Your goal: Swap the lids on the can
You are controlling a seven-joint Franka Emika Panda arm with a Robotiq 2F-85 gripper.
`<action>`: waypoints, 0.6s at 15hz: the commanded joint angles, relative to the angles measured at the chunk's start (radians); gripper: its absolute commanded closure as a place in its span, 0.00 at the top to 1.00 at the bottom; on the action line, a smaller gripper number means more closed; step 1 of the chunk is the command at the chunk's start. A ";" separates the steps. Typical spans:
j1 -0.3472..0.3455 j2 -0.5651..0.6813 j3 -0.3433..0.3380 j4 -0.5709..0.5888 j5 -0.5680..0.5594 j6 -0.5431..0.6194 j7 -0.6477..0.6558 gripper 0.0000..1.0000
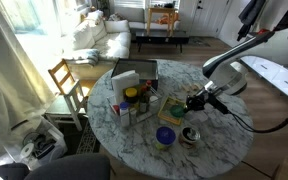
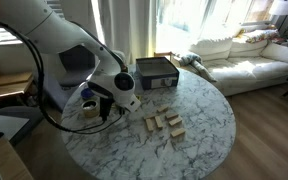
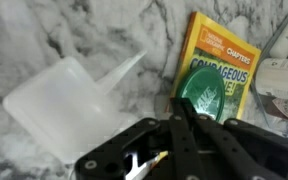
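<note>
In the wrist view the bright green lid (image 3: 210, 92) is held over a yellow book (image 3: 228, 58). My gripper (image 3: 178, 112) looks shut on the lid's near edge. In an exterior view the gripper (image 1: 196, 101) hangs low over the right side of the round marble table (image 1: 224, 150). The blue-purple lid (image 1: 165, 134) sits on a pale can in front of it, apart from the gripper. In an exterior view (image 2: 108, 108) the arm hides the green lid.
A translucent plastic container (image 3: 69, 100) lies left of the book. A dark open box (image 1: 134, 72) (image 2: 156, 72) stands at the table's back. Bottles and jars (image 1: 132, 103) cluster mid-table. A small dark tin (image 1: 189, 136) sits beside the blue lid. Wooden blocks (image 2: 164, 123) lie mid-table.
</note>
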 commanded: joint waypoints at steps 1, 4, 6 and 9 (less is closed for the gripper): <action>-0.038 -0.056 -0.004 -0.014 -0.008 -0.061 -0.039 0.01; -0.078 -0.101 0.005 -0.010 0.007 -0.192 -0.136 0.01; -0.088 -0.130 -0.004 -0.016 -0.013 -0.302 -0.203 0.01; -0.082 -0.157 -0.032 -0.021 -0.088 -0.458 -0.270 0.01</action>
